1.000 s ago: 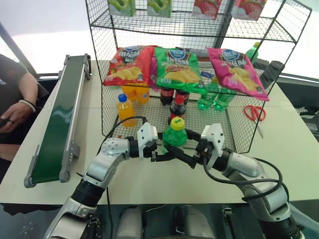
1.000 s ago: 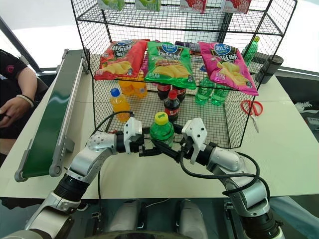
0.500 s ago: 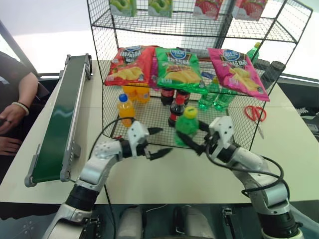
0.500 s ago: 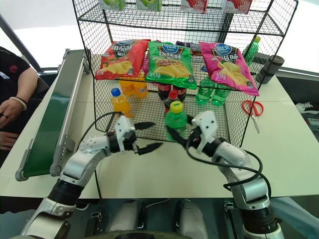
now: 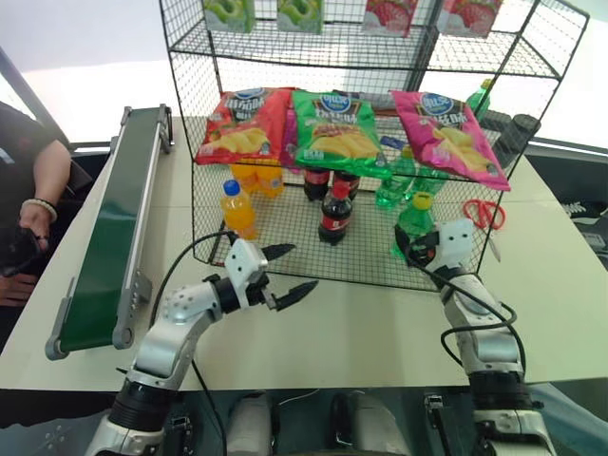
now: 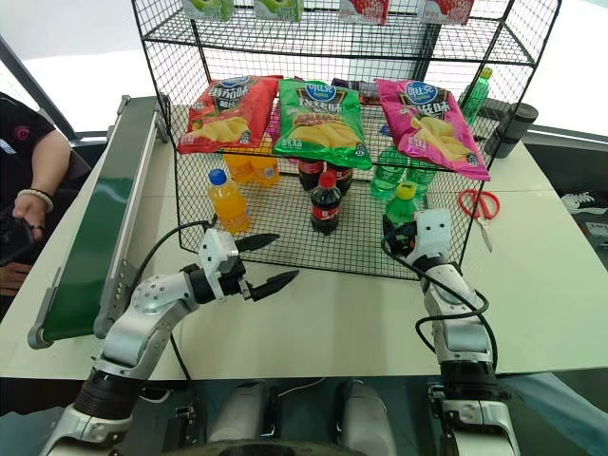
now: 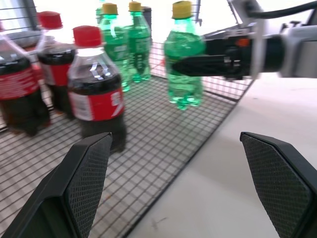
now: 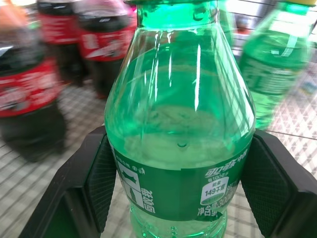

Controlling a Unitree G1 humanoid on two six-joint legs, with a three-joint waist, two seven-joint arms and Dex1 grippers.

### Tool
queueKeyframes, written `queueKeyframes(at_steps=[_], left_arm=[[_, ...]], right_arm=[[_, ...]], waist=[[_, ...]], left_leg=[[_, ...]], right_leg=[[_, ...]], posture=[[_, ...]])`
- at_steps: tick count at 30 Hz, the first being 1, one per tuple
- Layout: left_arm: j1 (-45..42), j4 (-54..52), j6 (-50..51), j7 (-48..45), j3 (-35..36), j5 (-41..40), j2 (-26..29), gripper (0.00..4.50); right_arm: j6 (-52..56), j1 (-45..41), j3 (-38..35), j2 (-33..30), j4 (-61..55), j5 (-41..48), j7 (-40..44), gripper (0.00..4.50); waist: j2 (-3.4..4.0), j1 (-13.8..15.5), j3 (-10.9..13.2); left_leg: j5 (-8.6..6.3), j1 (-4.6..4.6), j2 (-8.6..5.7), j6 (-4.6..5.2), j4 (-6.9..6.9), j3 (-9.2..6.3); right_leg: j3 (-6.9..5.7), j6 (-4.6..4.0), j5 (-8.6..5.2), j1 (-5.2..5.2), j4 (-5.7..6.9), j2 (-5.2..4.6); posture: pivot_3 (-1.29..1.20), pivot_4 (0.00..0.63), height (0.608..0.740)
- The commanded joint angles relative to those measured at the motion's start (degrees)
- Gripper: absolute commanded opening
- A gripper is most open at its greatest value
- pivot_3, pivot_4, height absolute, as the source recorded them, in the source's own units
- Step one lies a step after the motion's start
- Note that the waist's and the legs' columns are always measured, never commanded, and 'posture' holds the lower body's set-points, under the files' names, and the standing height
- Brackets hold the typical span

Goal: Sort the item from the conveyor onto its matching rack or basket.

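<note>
1. Pinching the green soda bottle (image 5: 414,226) by its body, the right tool (image 5: 425,249) has one black finger pressed against each side, at the height of the label, as the right wrist view shows.
2. That bottle stands upright with its yellow cap (image 5: 422,200) on top, over the front right part of the black wire rack's (image 5: 285,242) bottom shelf; whether its base touches the mesh cannot be told.
3. Two more green bottles (image 5: 393,186) stand just behind it, further into the same shelf.
4. To its left on that shelf stands a cola bottle (image 5: 333,214) with a red cap, more cola bottles behind it, and an orange-drink bottle (image 5: 237,209) further left.
5. The left tool (image 5: 290,273) is spread wide and holds nothing, hanging over the counter (image 5: 361,323) just in front of the rack, well apart from the green bottle.
6. On the tier above lie three chip bags: red (image 5: 245,123), green (image 5: 334,129) and pink (image 5: 450,135).
7. The dark green conveyor (image 5: 109,223) lies along the counter's left side.
8. A person's hand (image 5: 36,220) rests beyond the conveyor; red scissors (image 5: 484,215) lie right of the rack.
</note>
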Motion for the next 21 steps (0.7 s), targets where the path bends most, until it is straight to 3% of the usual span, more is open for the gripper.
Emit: queueKeyframes(at_steps=[1,10,13,21], left_arm=[[-0.3,-2.3,0.1,-0.3,-0.3,-0.9,0.1,4.41],[-1.3,-1.8,0.5,-0.7,-0.3,-0.7,0.2,4.41],[-1.6,-1.8,1.0,-0.6,-0.4,-0.7,0.0,4.50],[-1.8,-2.0,2.0,-0.2,-0.6,-0.8,-0.2,4.50]], right_arm=[[-4.9,-3.1,-2.0,0.5,3.6,-0.4,-1.2,2.97],[-7.5,-4.9,-2.2,1.0,8.8,1.2,0.5,2.97],[-7.2,-4.4,-2.2,0.9,8.0,1.7,1.4,4.44],[-5.9,-0.7,-2.0,-0.8,1.0,-0.3,1.2,4.44]], waist=[[0.00,-0.3,0.0],[0.02,-0.8,0.0],[0.03,-0.8,0.0],[0.04,-0.7,0.0]], left_leg=[[0.00,0.00,0.00,0.00,0.00,0.00],[0.00,0.05,0.01,0.00,0.00,0.02],[0.00,0.06,0.01,0.00,0.00,0.02],[0.00,0.06,0.02,0.00,0.00,0.03]], right_leg=[[0.00,0.00,0.00,0.00,0.01,0.00],[0.02,0.01,0.01,0.04,0.05,-0.01],[0.03,0.01,0.01,0.04,0.06,-0.02],[0.04,0.01,0.01,0.04,0.06,-0.02]], posture=[[0.00,0.150,0.735],[0.00,0.150,0.735],[0.00,0.150,0.735],[0.00,0.150,0.735]])
